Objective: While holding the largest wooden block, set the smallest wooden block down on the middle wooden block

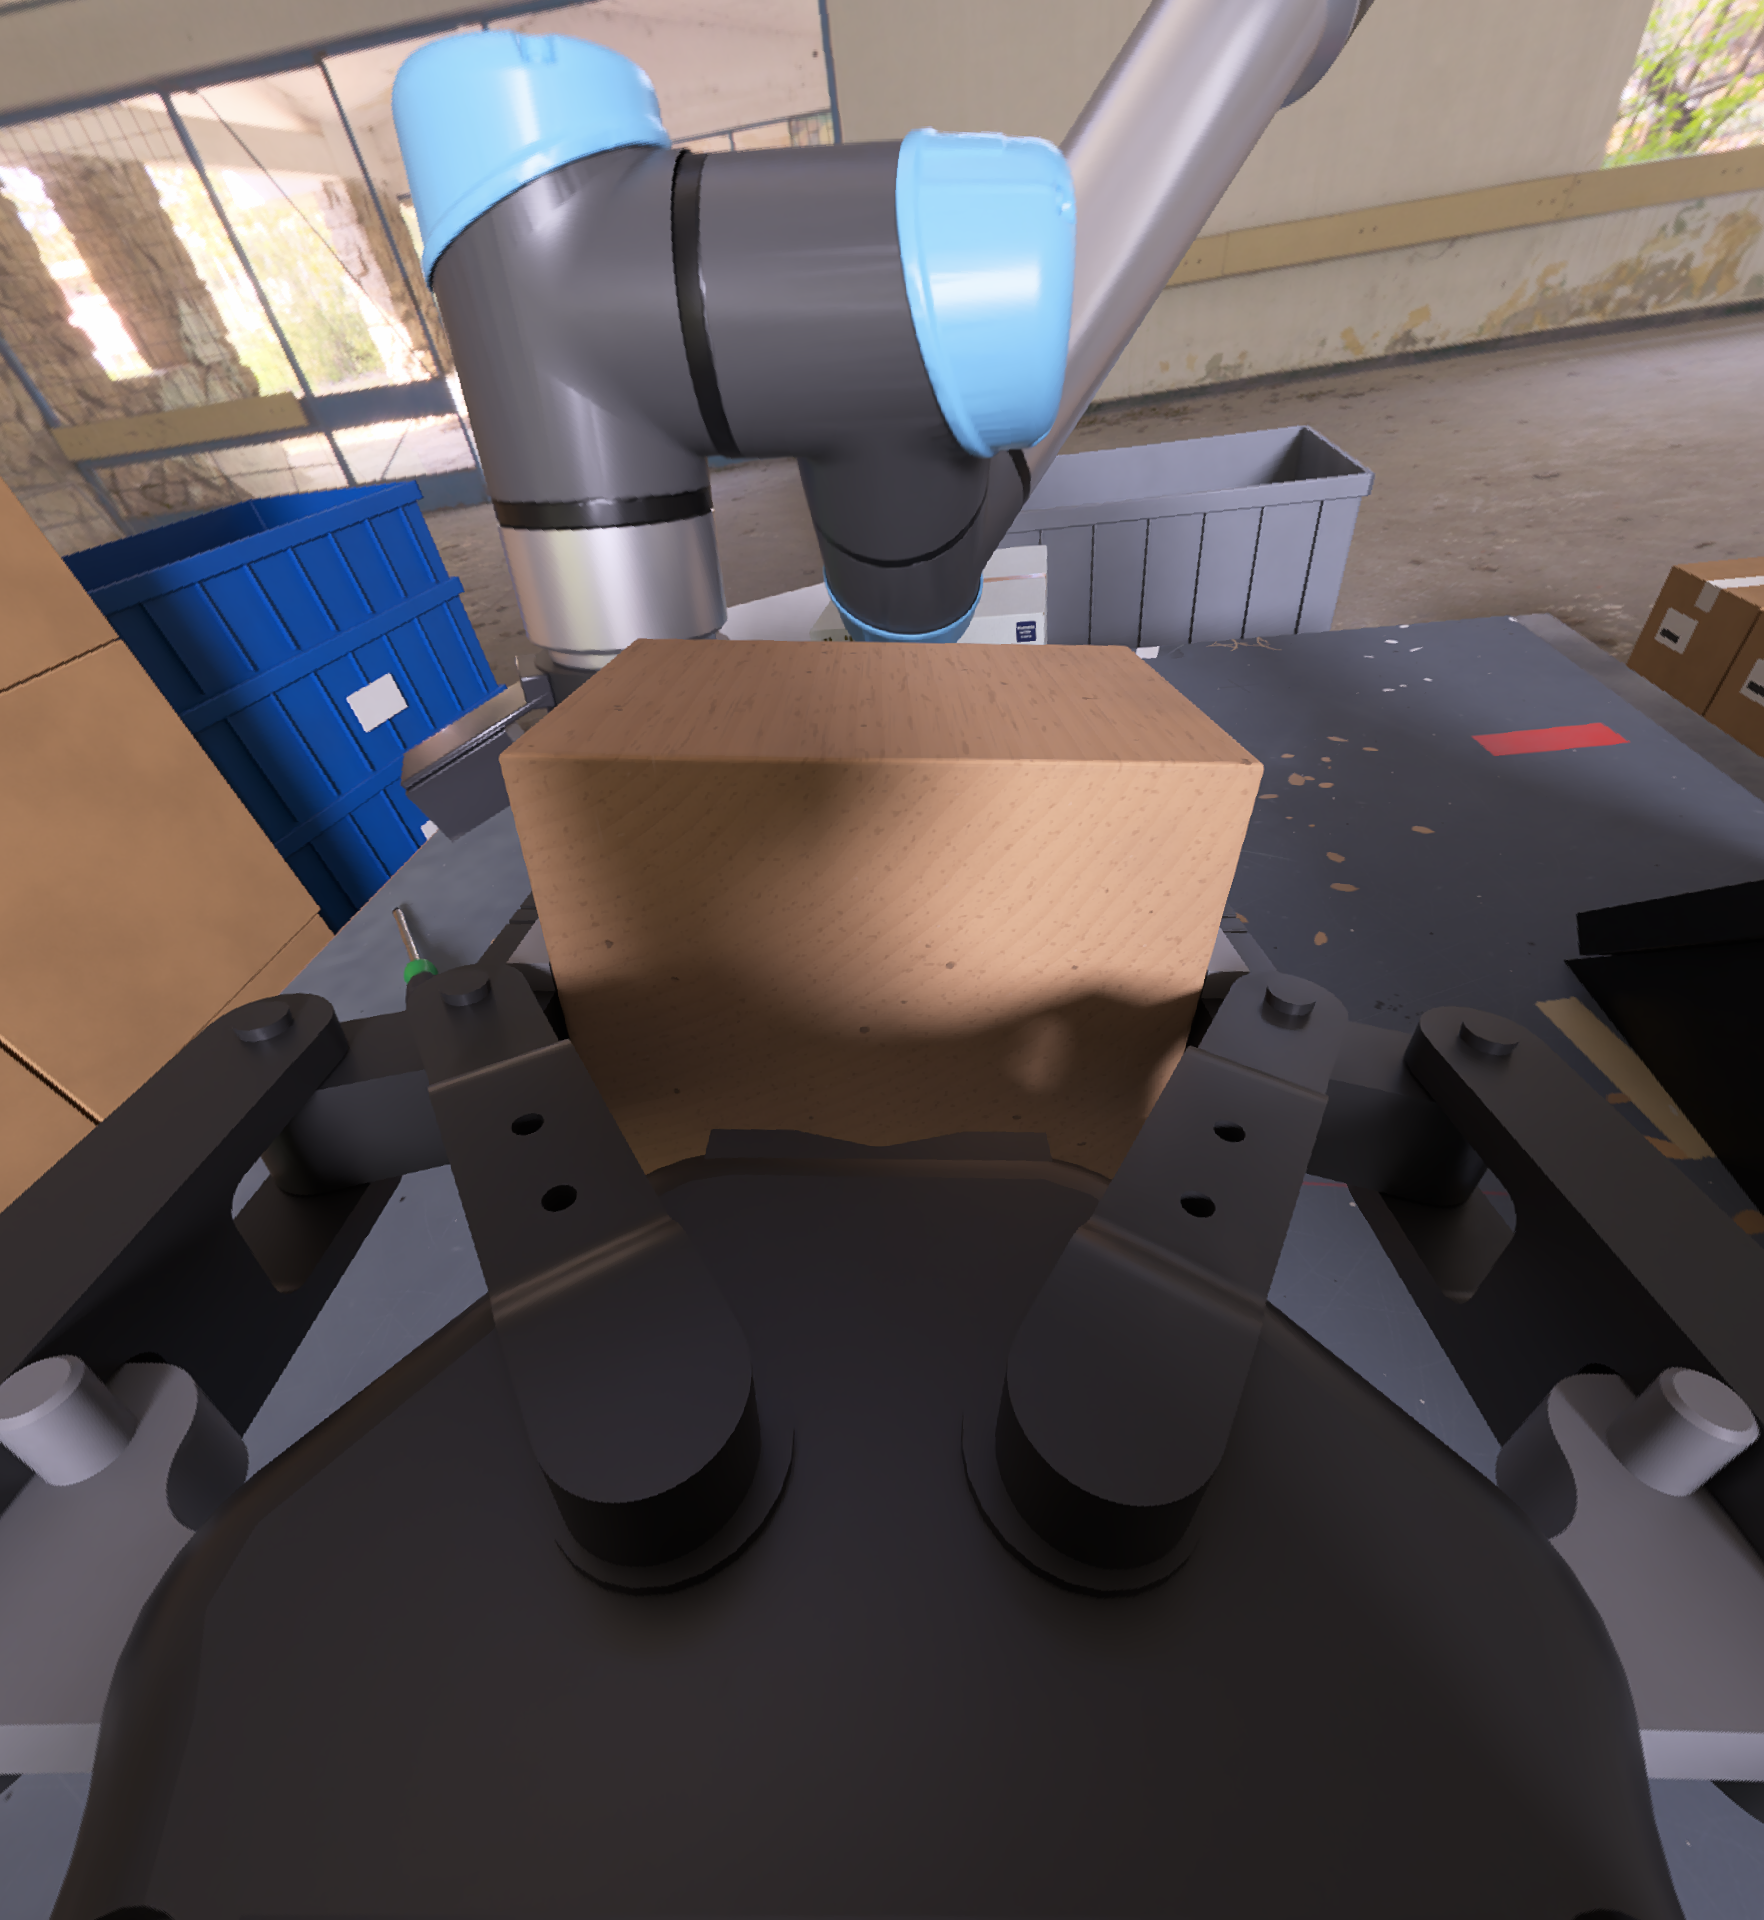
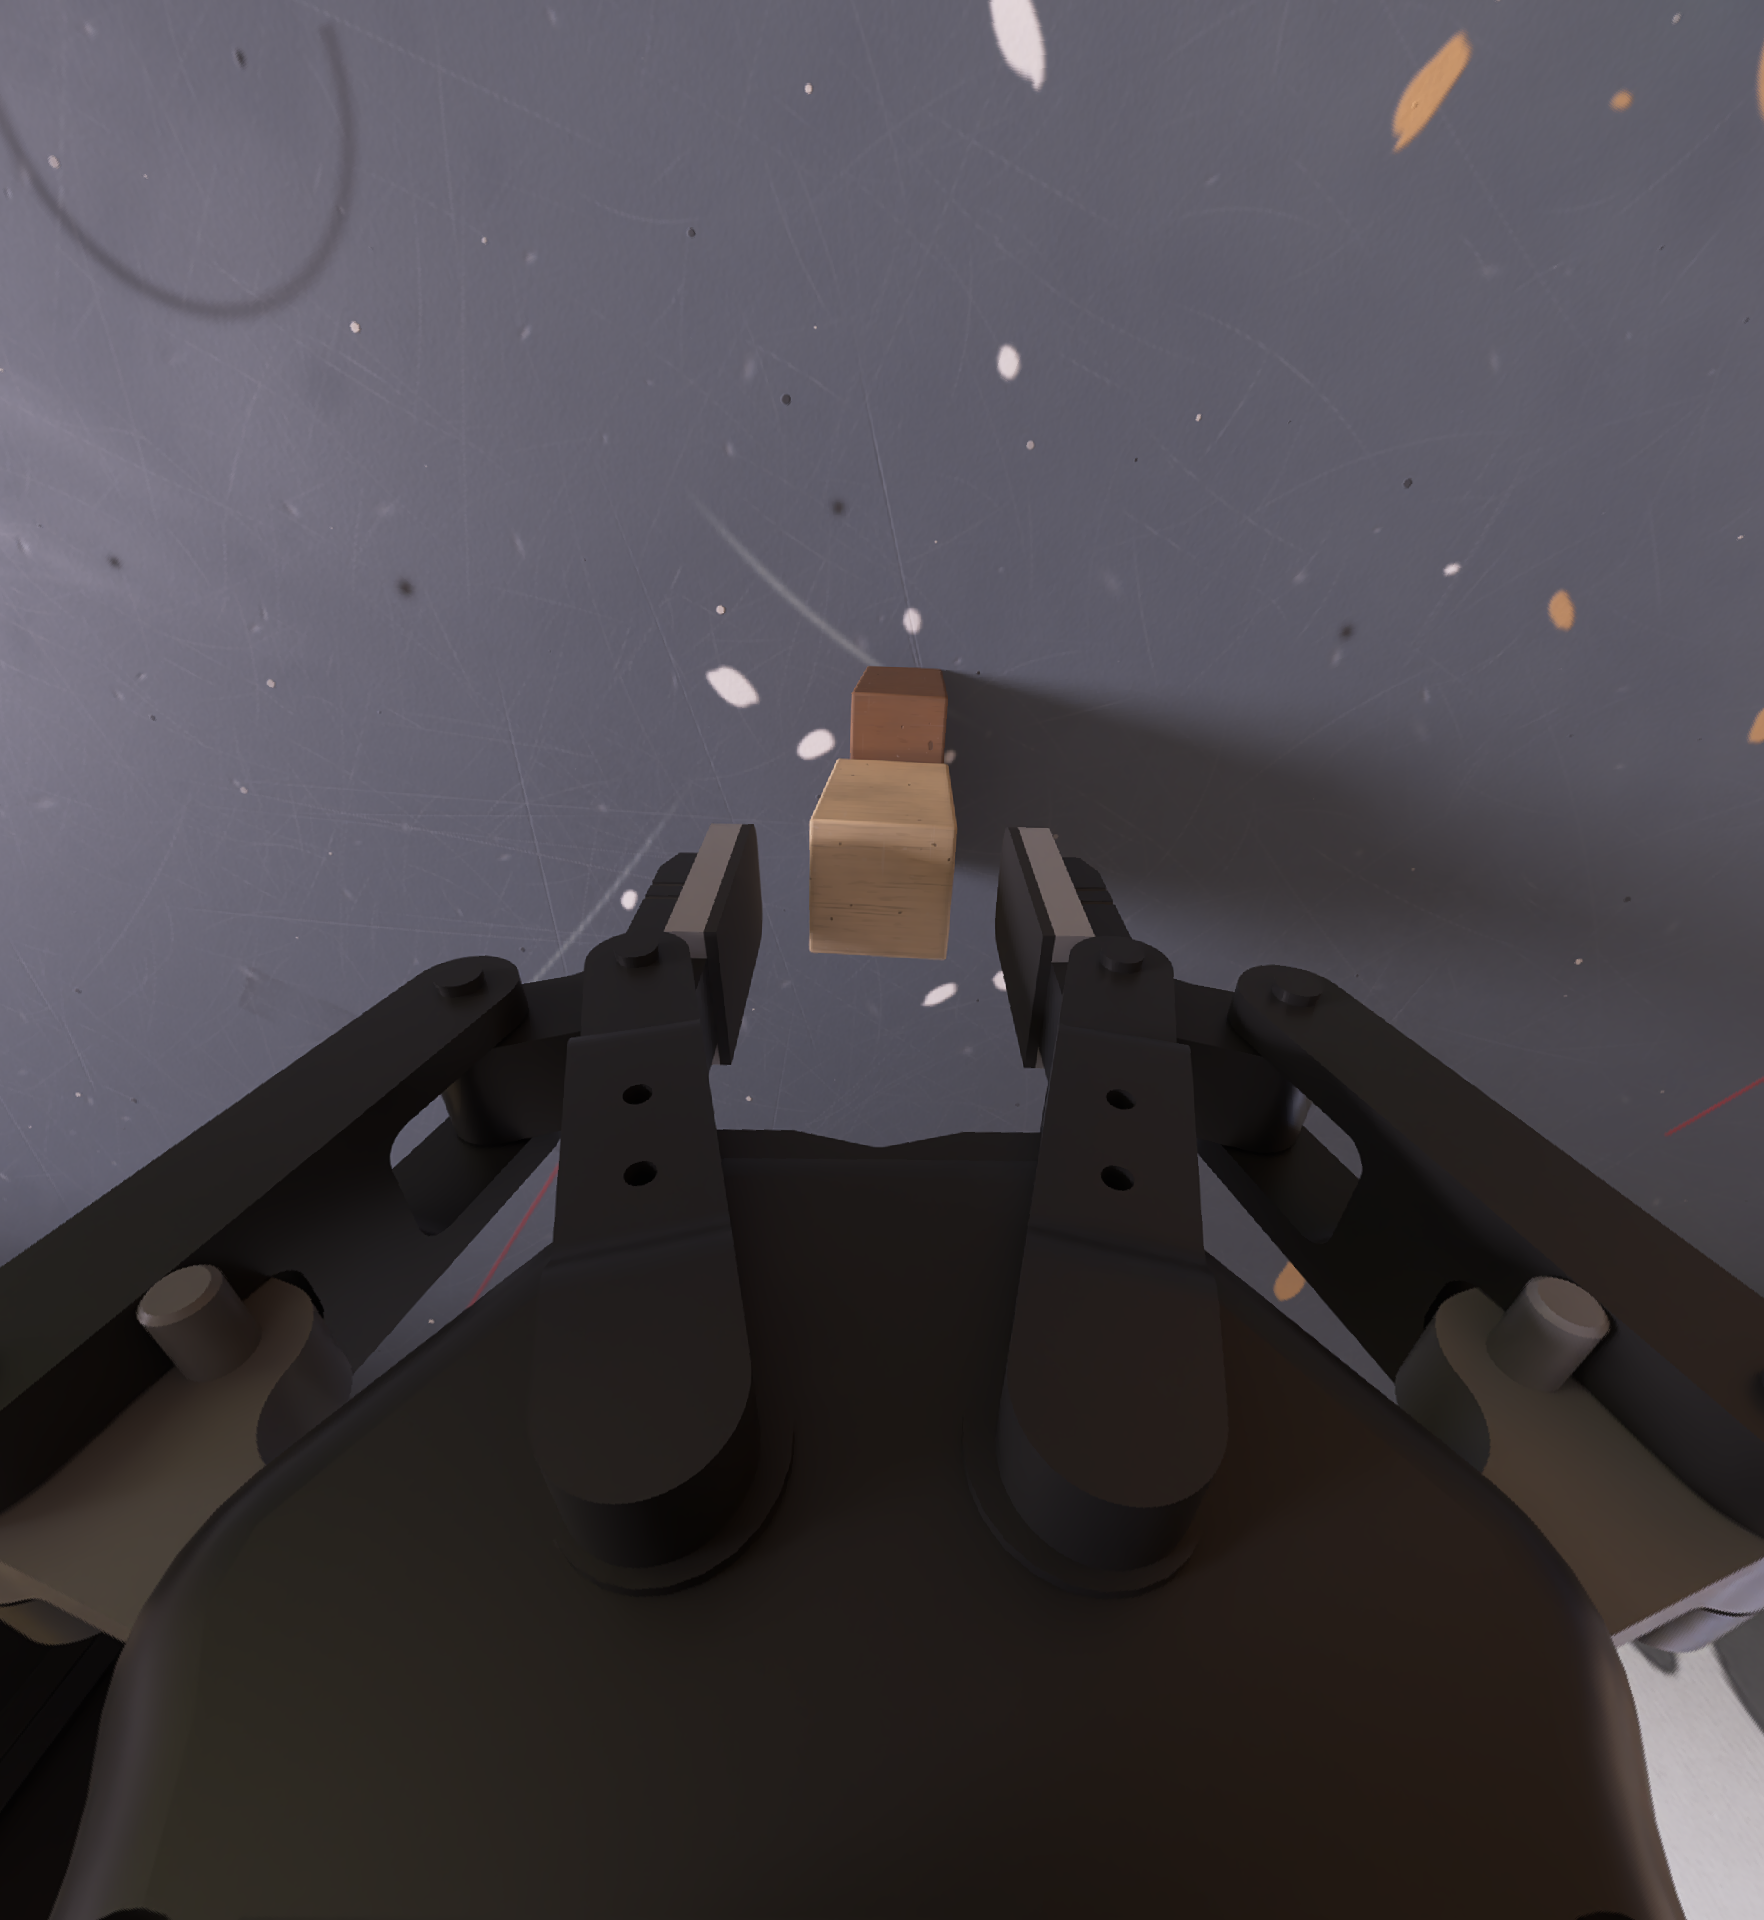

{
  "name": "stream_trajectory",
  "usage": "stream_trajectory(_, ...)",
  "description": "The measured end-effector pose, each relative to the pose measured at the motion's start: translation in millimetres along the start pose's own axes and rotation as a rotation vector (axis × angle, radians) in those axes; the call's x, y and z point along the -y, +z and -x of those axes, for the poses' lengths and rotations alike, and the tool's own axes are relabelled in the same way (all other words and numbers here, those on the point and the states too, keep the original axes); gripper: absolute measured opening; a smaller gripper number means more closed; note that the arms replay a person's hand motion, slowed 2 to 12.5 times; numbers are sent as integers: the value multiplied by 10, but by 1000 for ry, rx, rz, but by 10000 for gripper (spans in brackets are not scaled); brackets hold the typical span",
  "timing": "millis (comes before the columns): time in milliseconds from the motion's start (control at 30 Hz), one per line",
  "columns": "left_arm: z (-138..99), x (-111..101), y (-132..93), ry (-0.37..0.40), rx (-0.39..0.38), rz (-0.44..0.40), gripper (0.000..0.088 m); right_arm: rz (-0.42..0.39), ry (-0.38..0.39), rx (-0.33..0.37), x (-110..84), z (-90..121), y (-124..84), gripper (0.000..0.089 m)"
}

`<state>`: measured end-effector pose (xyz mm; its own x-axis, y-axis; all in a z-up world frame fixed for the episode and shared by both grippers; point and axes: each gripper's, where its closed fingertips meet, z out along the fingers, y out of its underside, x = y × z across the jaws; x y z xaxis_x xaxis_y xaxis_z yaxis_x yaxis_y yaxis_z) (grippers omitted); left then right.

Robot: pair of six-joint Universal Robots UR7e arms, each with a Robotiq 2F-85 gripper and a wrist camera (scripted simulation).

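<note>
In the left wrist view my left gripper [image 1: 878, 997] is shut on the largest wooden block [image 1: 878, 883], a big tan cube that fills the gap between the jaws and hides the fingertips. In the right wrist view my right gripper [image 2: 878, 831] is open and empty above the dark grey table [image 2: 338, 623]. A small pale wooden block [image 2: 883, 862] sits between its spread fingertips, clear of both pads. A darker brown wooden block [image 2: 899, 717] lies just beyond it. I cannot tell whether the two touch.
A robot arm [image 1: 732, 312] rises behind the big block. A blue crate [image 1: 286, 665] and large cardboard boxes [image 1: 78, 831] stand at left, a grey bin [image 1: 1200, 540] behind, small cardboard boxes [image 1: 1740, 665] and a black object [image 1: 1740, 1039] at right. A red patch [image 1: 1548, 740] marks the table.
</note>
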<state>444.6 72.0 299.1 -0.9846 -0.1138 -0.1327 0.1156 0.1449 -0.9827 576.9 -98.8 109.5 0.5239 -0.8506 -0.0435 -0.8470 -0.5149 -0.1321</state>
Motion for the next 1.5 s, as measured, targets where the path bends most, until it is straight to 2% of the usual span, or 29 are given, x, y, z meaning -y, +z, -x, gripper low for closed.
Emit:
stream_trajectory(267,70,-97,68,-34,12,29,751,-45,-32,-4,16,10,-152,409)
stream_trajectory(467,141,-182,137,-65,28,46,751,-131,-54,3,23,-7,-315,406)
stream_trajectory(700,225,-293,234,-120,43,61,751,-245,-79,11,-76,-56,-519,400)
stream_trajectory(867,277,-357,313,-149,57,67,751,-359,-91,12,-194,-97,-689,392)
stream_trajectory(1133,326,-443,447,-174,76,77,751,-603,-87,35,-431,-143,-998,382)
stream_trajectory(1267,339,-499,508,-185,84,93,751,-718,-83,35,-590,-174,-1141,371)
stream_trajectory(1500,321,-586,616,-197,77,122,751,-869,-53,17,-911,-251,-1345,368)
